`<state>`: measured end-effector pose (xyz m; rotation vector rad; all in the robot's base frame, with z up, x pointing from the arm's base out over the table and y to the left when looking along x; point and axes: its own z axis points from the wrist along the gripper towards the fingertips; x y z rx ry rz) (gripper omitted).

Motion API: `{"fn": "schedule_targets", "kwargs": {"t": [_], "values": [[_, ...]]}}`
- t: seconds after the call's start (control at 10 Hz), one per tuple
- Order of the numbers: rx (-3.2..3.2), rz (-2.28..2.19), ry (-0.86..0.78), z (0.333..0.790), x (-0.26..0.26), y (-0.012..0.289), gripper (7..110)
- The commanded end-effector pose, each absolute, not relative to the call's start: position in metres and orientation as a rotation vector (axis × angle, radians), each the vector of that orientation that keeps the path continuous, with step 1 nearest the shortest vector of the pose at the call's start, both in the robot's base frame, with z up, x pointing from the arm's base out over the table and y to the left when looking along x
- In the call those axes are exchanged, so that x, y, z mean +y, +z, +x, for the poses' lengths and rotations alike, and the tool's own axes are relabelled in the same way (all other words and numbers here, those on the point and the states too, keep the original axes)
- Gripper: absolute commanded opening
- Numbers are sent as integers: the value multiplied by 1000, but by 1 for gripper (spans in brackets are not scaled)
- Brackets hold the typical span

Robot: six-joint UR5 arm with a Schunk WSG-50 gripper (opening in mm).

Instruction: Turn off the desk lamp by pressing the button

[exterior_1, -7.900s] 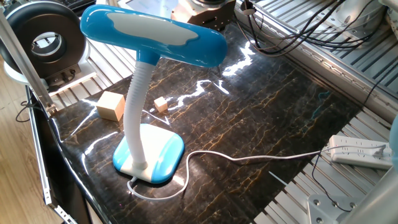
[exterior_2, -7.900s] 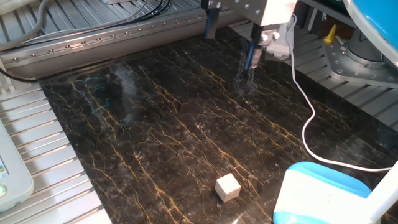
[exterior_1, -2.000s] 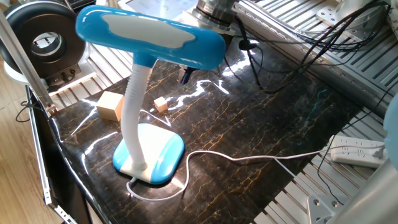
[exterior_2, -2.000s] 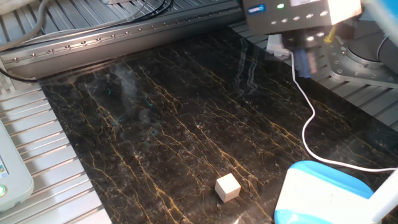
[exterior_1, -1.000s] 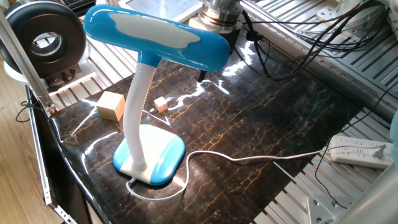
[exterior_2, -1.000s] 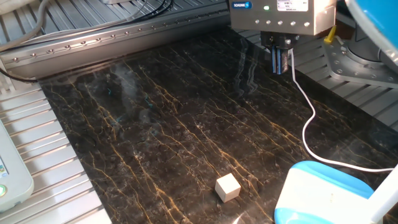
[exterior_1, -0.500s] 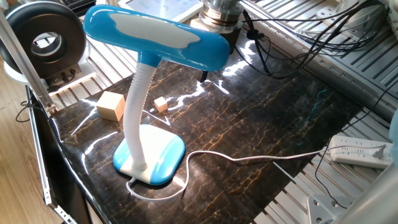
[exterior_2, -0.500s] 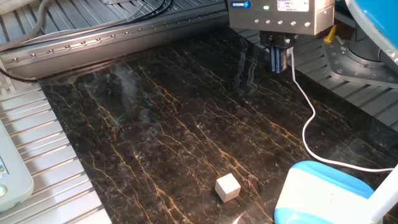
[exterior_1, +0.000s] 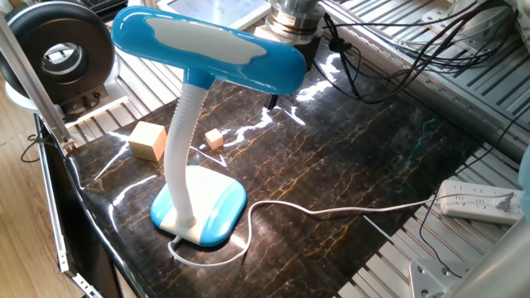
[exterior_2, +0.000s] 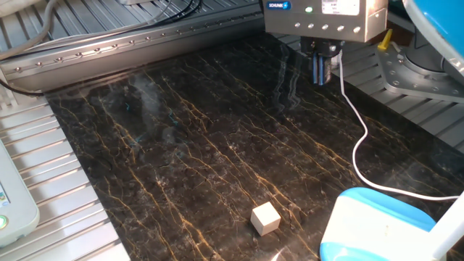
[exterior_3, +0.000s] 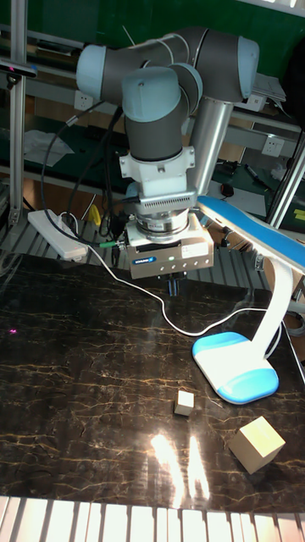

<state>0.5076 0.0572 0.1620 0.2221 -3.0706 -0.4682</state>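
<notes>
The desk lamp stands on the dark marble table, with its blue and white head (exterior_1: 207, 45) on a white ribbed neck (exterior_1: 178, 141) above the blue and white base (exterior_1: 201, 204). Its base (exterior_3: 235, 369) also shows in the tall fixed view. I cannot make out the button in any view. My gripper (exterior_2: 320, 70) hangs above the table's far side over the white cord (exterior_2: 355, 145), well away from the base (exterior_2: 377, 225). Its thin fingers are pressed together, holding nothing. In one fixed view only a fingertip (exterior_1: 270, 103) shows below the lamp head.
A large wooden cube (exterior_1: 149, 139) and a small one (exterior_1: 215, 138) lie near the lamp base; the small cube (exterior_2: 265, 217) also shows in the other fixed view. A white power strip (exterior_1: 480, 199) lies off the table's edge. Cables and metal rails surround the table.
Over the last second my gripper has drifted slightly left in the other fixed view. The lamp and the cubes have stayed still.
</notes>
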Motion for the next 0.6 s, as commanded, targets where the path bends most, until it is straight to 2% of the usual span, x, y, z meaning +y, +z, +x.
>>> {"fn": "schedule_targets", "kwargs": {"t": [0.0, 0.3, 0.5], "values": [[-3104, 217, -485, 528, 69, 143, 7], [-3143, 183, -500, 551, 102, 117, 7], [-3188, 169, -510, 568, 127, 86, 7]]}}
